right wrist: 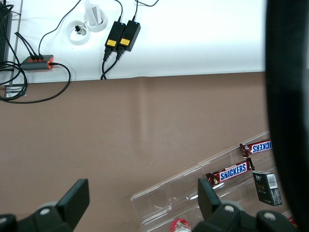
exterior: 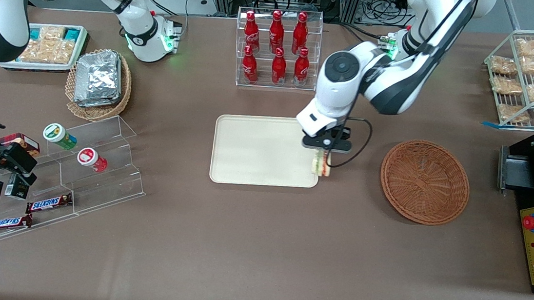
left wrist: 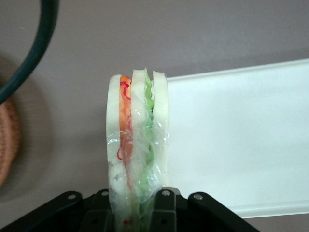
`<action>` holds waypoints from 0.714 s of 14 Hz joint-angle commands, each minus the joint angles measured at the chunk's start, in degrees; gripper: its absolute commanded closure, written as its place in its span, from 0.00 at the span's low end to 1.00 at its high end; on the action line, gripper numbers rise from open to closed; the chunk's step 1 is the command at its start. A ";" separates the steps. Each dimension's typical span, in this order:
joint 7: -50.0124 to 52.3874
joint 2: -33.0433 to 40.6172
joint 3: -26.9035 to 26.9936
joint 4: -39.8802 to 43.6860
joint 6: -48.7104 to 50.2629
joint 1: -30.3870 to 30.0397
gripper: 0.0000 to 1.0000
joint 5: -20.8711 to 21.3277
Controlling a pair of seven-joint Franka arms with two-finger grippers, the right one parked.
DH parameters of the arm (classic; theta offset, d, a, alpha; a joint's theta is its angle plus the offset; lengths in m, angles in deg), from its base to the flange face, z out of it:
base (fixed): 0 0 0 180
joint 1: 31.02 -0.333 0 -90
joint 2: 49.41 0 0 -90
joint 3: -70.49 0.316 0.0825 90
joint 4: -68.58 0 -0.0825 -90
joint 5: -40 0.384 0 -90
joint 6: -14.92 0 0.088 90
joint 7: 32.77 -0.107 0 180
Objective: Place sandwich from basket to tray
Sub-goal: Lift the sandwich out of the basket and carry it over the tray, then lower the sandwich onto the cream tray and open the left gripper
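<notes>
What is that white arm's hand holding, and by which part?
The hand grips the sandwich by one end, bread faces pinched, over the tray's edge nearest the basket.

Left arm reaching over the table, gripper pointing down with a sandwich in its jaws.

The left arm bends at the elbow and stretches toward the middle of the table, its white wrist turned downward. The gripper hangs at the edge of the tray that faces the basket, its jaws clamped on the wrapped sandwich, which is held edge-up.
</notes>
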 commanded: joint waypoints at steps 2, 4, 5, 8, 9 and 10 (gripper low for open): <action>4.69 -5.37 0.31 2.58 -2.44 4.50 1.00 2.26; 9.95 -8.18 0.31 2.67 -3.59 6.52 1.00 6.20; 13.20 -10.19 0.31 2.58 -4.81 7.23 1.00 9.00; 20.33 -15.30 0.31 2.67 -7.72 8.38 1.00 16.48; 20.96 -16.36 0.31 2.58 -7.73 8.81 1.00 17.28; 20.96 -16.80 0.31 2.49 -7.73 9.08 1.00 17.29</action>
